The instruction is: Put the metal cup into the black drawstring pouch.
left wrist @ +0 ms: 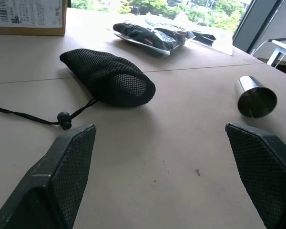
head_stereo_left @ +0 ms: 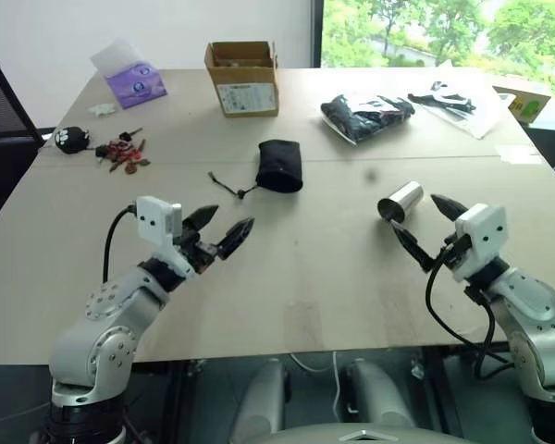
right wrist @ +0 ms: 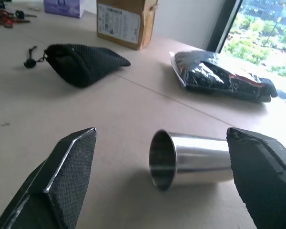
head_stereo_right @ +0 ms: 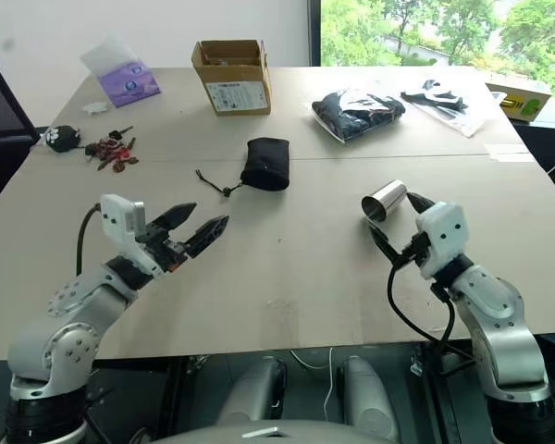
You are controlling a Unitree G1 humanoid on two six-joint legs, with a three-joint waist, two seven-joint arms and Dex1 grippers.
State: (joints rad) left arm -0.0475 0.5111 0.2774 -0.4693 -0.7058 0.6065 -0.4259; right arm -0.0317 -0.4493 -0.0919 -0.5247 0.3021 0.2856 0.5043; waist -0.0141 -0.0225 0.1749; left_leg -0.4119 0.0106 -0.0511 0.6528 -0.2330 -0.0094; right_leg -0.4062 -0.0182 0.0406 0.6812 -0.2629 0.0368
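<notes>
Wide pale wooden table [head_stereo_left: 287, 277], seam running across the middle. Toward the far edge, an open cardboard box [head_stereo_left: 243, 78] with a white label on its front; contents not readable from here. Right of that, a clear plastic bag [head_stereo_left: 365, 115] stuffed with black items, and beyond it a second clear packet [head_stereo_left: 449, 102] holding dark pieces. Far left, a purple tissue pack [head_stereo_left: 134, 81] with white tissue poking out. Near the centre, the black drawstring pouch [head_stereo_left: 279, 165] lying on its side, limp, mouth open toward the near side of the table, cord and toggle [head_stereo_left: 228, 187] trailing onto the tabletop; whether anything sits inside, impossible to tell. To the right and well apart from the pouch, the metal cup [head_stereo_left: 403, 202] lying on its side on the table, open mouth toward the pouch, visibly empty inside. Left gripper [head_stereo_left: 218, 228] spread wide, holding nothing, aimed toward the pouch. Right gripper [head_stereo_left: 425, 228] spread wide too, fingers flanking the cup's base without closing on it. Small scatter of keys and red bits [head_stereo_left: 120, 153] at the left edge.
</notes>
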